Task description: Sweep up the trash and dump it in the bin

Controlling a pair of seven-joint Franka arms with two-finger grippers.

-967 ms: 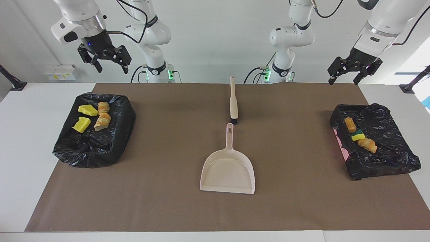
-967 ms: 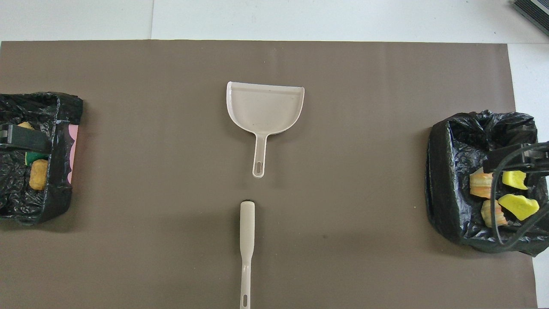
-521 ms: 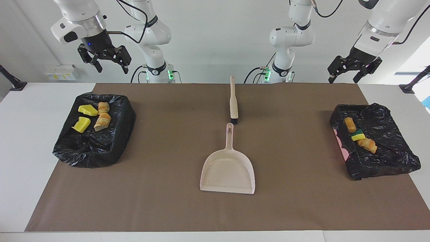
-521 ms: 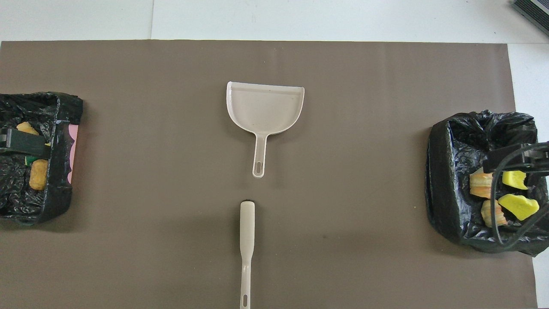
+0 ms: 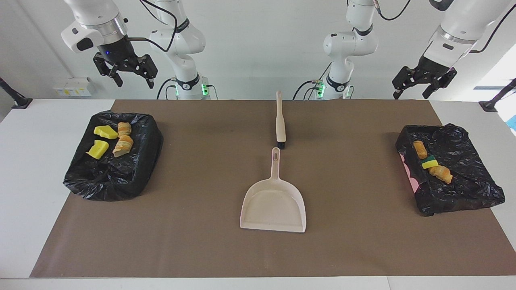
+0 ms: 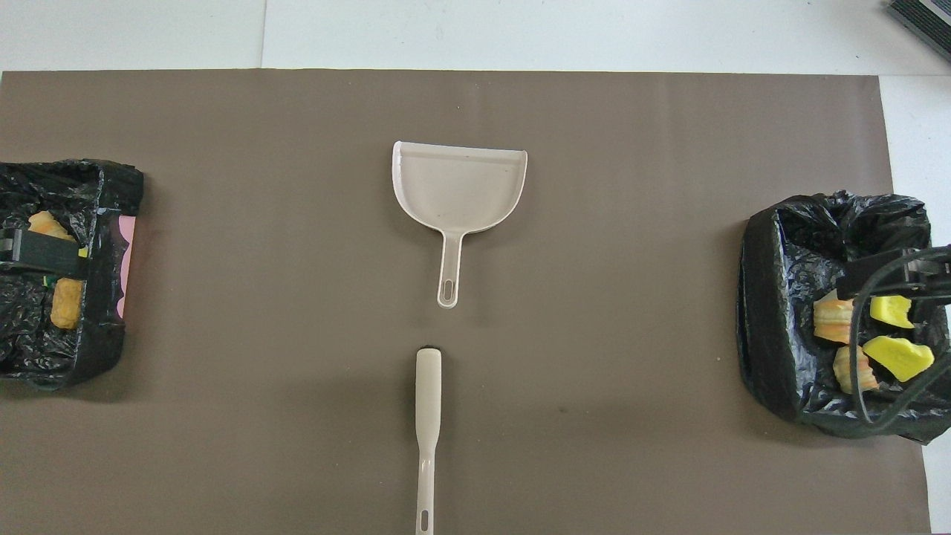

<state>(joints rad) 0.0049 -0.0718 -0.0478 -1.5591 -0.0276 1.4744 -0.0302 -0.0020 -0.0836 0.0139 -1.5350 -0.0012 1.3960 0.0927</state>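
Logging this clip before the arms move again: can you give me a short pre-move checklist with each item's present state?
1. Trash in the bins, none loose on the brown mat: ok.
2. Dustpan empty, flat on the mat: ok.
3. Brush lying free, nearer the robots than the dustpan, apart from it: ok.
4. Left end effector raised, open, holding nothing: ok.
5. Right end effector raised, open, holding nothing: ok.

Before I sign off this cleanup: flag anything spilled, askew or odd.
Nothing spilled: all trash lies inside the two bag-lined bins. Dustpan and brush lie flat and in line mid-mat. Both the left gripper and right gripper hang open, empty.
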